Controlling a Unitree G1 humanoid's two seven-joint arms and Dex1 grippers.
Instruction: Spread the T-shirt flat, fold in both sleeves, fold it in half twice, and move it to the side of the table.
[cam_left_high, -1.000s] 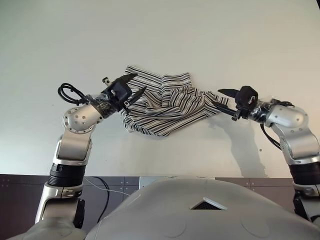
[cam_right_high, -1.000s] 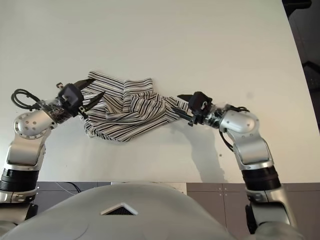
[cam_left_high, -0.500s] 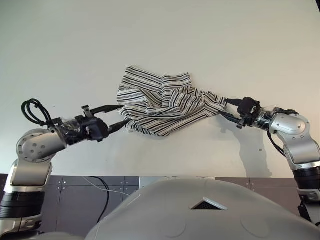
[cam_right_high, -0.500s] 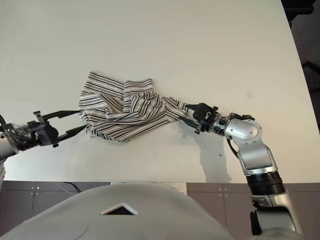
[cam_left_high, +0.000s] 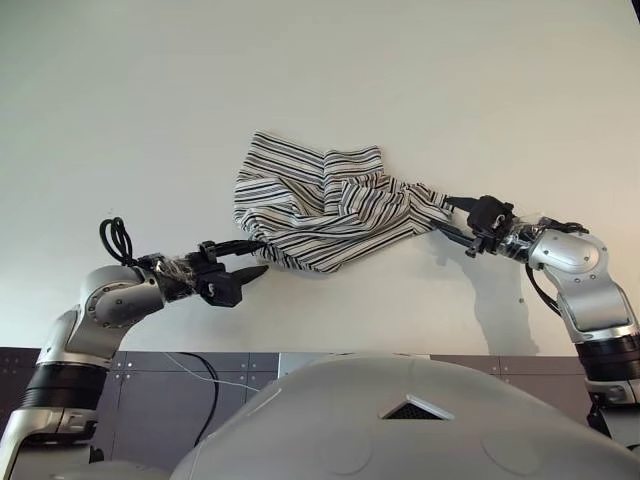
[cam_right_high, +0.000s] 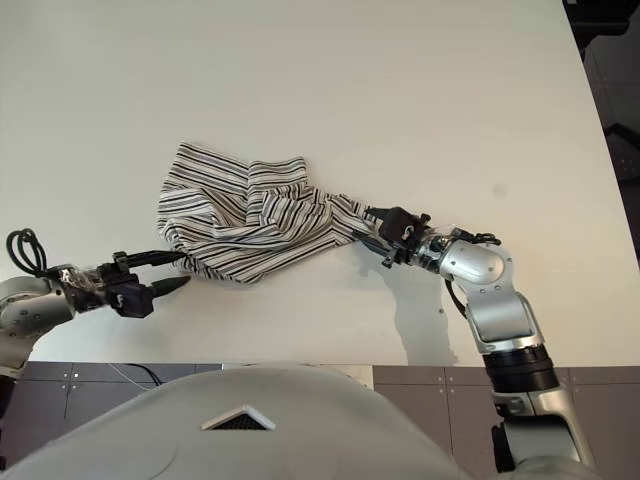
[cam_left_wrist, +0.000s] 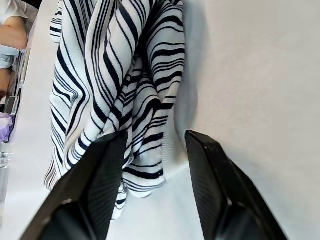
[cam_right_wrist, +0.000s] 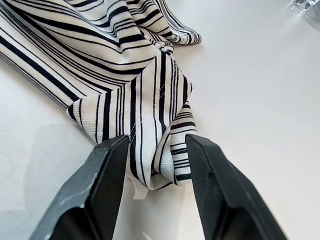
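Roughly crosswise, crumpled T-shirt (cam_left_high: 320, 205), long axis between left claw (cam_left_high: 262, 256) and right claw (cam_left_high: 446, 215)

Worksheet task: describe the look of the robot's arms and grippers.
The left arm and right arm are silver-grey with rounded joint housings and black bands lower down. The left gripper and right gripper are black, each with two tapering fingers. A looped black cable sits by the left wrist; thin black cables follow the right forearm.
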